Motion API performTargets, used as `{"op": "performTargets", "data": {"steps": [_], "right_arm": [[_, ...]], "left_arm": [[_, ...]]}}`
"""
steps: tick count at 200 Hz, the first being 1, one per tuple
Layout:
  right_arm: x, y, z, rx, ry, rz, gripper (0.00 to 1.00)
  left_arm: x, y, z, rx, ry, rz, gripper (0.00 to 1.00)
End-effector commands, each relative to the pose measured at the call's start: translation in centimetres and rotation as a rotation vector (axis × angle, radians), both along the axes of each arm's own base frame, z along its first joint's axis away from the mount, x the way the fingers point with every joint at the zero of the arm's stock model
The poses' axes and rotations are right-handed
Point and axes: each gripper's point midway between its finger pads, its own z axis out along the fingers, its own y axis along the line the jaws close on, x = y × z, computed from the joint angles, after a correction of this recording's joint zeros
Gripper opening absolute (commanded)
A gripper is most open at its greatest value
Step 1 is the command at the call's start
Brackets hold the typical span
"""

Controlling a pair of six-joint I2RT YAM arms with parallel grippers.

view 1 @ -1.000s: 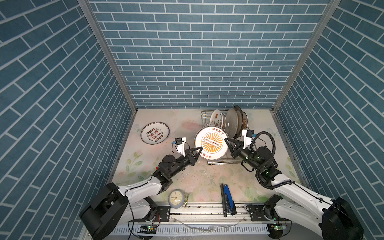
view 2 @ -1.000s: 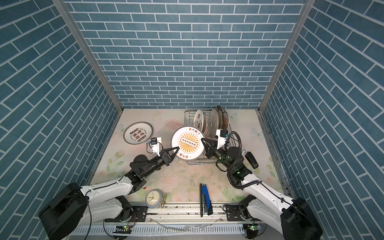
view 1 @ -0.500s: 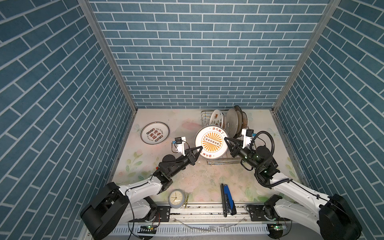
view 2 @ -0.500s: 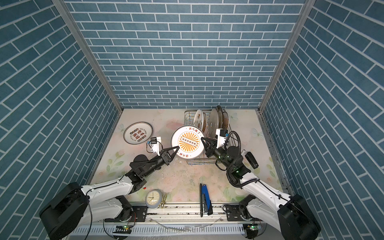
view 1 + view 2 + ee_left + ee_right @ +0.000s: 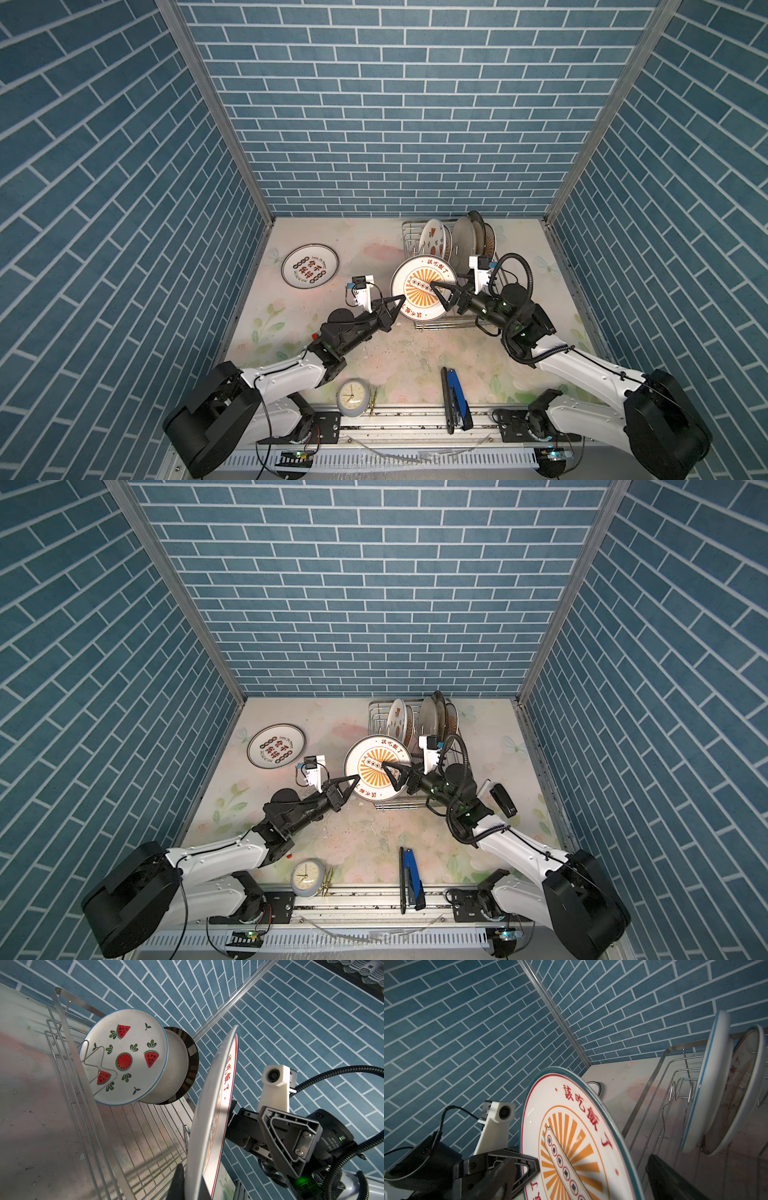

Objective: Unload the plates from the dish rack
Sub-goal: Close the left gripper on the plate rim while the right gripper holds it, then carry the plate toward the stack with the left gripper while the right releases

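Note:
A white plate with an orange sunburst (image 5: 415,274) (image 5: 370,756) stands on edge, held up at the near end of the dish rack (image 5: 409,227) (image 5: 376,706). My left gripper (image 5: 400,300) (image 5: 356,779) is shut on its left rim; in the left wrist view the sunburst plate (image 5: 209,1126) shows edge-on between the dark fingers (image 5: 176,1184). My right gripper (image 5: 439,296) (image 5: 391,776) is open, one finger on each side of that plate (image 5: 571,1136). Several plates stay upright in the rack, among them a watermelon plate (image 5: 124,1057) and a dark-rimmed plate (image 5: 192,1059).
Another printed plate (image 5: 309,266) lies flat on the table at the back left. A small clock (image 5: 352,397) and a blue and black stapler (image 5: 455,399) sit by the front rail. In a top view a black object (image 5: 503,800) lies right of the rack.
My right gripper has opened from the sunburst plate's right side. The left gripper keeps its hold and the plate has barely moved.

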Motion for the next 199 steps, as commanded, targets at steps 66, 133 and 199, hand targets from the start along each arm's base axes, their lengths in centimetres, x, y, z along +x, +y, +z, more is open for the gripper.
{"op": "performTargets", "data": {"steps": [66,133,199], "right_arm": [[-0.4,-0.7,2.4,0.048,-0.081,-0.027,0.99],[-0.6,-0.8,2.2,0.05,-0.103,-0.026,0.98],[-0.9,1.2,1.7,0.02,-0.116,0.035,0.99]], "left_arm": [[1.1,1.8,2.2,-0.055,-0.047,0.088,0.0],[1.7,4.8,1.7,-0.067,-0.029,0.183,0.0],[2.9,7.8,1.2,-0.09,0.013,0.269,0.0]]}}
